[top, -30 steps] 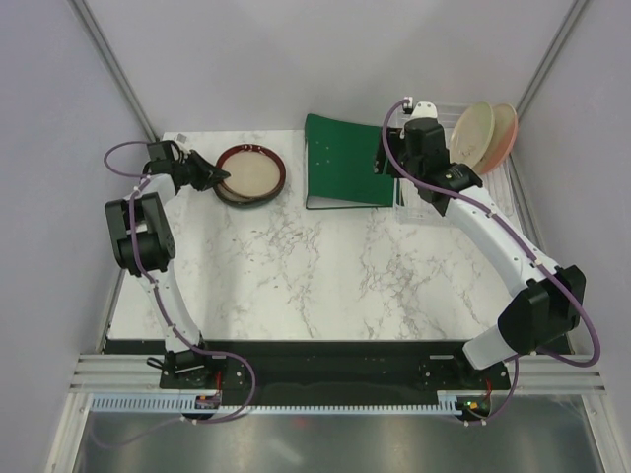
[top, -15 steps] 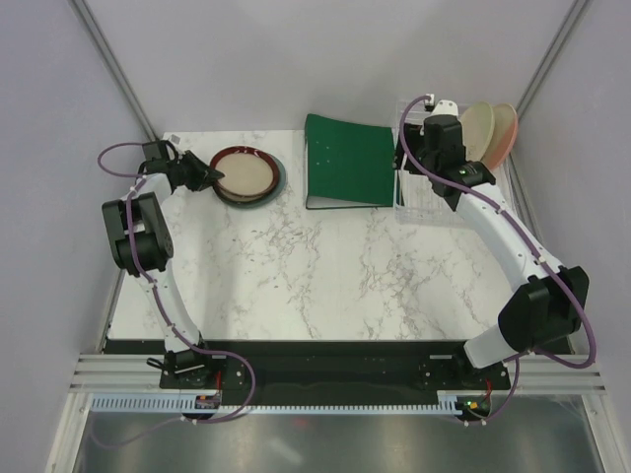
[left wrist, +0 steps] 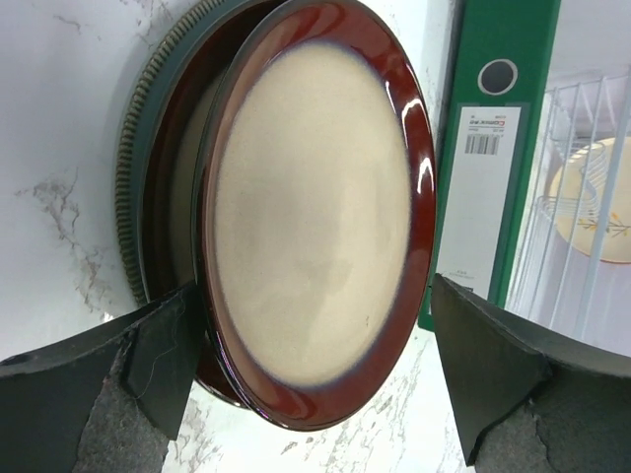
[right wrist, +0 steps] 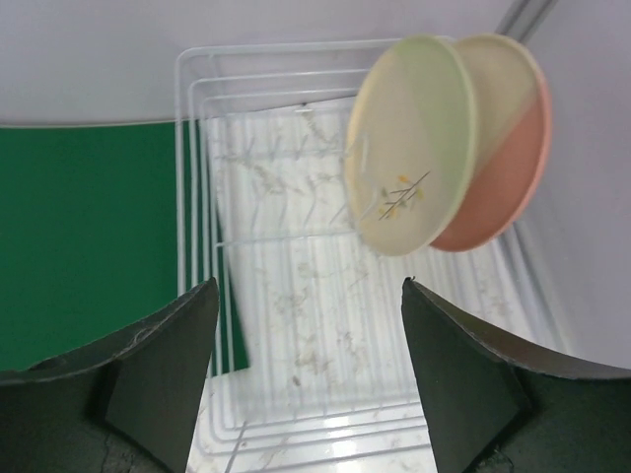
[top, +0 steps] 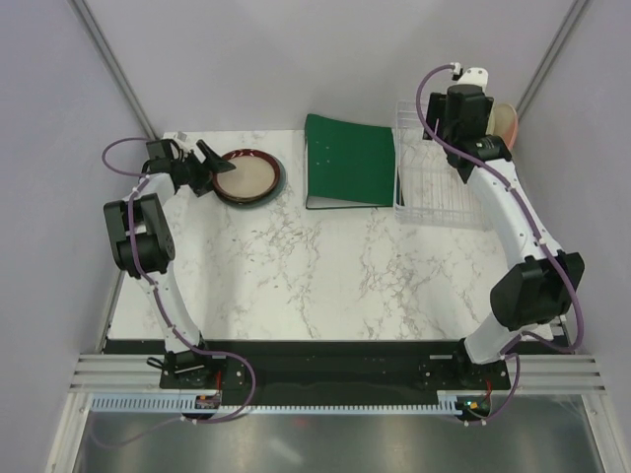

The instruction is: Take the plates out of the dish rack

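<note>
Wide open, the left gripper (top: 205, 168) sits near the far left corner of the white marble-patterned worktop (top: 325, 266). Its two dark fingers (left wrist: 99, 394) are spread to either side of the near edge of a round plate with a glossy dark-red rim and beige centre (left wrist: 315, 217). Whether either finger touches that rim cannot be told from the wrist view. That plate lies on top of another red-rimmed one and a round slate-grey plate with a ribbed edge (left wrist: 138, 168), slightly off centre, so a crescent of grey shows on its right side. All three plates rest on the worktop close to the far edge.

A flat green ring binder (top: 350, 160) lies at the middle of the far edge, its spine label facing the left wrist camera. Just beside the binder, in the far right corner, stands the rectangular see-through white plastic dish rack with slotted ribs (top: 439, 187).

The right gripper (right wrist: 308, 291) hangs above the rack with its jaws spread wide, holding nothing and apart from the plates. Two plates stand on edge at the rack's far right end, leaning. A round cream plate with a small sprig motif (right wrist: 414, 143) is in front, and it overlaps a round cream-and-pink plate (right wrist: 503, 158) behind it. The rest of the rack's slots show only bare ribs.
</note>
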`<state>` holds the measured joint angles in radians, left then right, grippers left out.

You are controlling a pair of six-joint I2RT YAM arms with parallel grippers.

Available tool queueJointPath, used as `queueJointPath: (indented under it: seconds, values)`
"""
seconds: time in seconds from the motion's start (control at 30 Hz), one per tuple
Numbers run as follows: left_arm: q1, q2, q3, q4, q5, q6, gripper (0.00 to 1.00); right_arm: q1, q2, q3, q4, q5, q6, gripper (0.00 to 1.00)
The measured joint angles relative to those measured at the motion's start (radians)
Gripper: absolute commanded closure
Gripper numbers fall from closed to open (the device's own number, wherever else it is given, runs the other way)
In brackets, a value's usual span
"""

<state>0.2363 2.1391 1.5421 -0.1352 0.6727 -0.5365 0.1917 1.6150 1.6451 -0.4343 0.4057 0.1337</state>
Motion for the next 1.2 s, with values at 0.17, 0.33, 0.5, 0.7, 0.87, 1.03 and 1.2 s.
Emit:
queueJointPath:
  seconds: [0.17,0.33,0.5,0.7,0.87,1.03,1.2]
  values:
    - [-0.012,-0.04,-0.009,-0.063,-0.085,0.038,0.0,-0.052,0.104,0.117,-0.008,0.079,-0.06,0.17]
    - [-0.015,-0.082,-0.009,-0.129,-0.178,0.082,0.0,-0.114,0.153,0.149,-0.024,0.095,-0.068,0.17]
    - [0.002,-0.106,-0.024,-0.225,-0.32,0.126,0.0,-0.163,0.213,0.198,-0.039,0.097,-0.079,0.18]
    - [0.01,-0.251,-0.137,-0.28,-0.387,0.142,0.0,-0.211,0.313,0.305,-0.065,0.081,-0.079,0.21]
    - [-0.017,-0.444,-0.227,-0.238,-0.32,0.143,0.0,-0.24,0.417,0.406,-0.069,0.064,-0.075,0.28]
    - [-0.109,-0.584,-0.32,-0.129,-0.22,0.141,0.0,-0.264,0.5,0.427,-0.066,0.019,-0.063,0.35]
    - [-0.2,-0.6,-0.342,-0.067,-0.154,0.138,0.0,-0.274,0.572,0.475,-0.067,-0.013,-0.056,0.38]
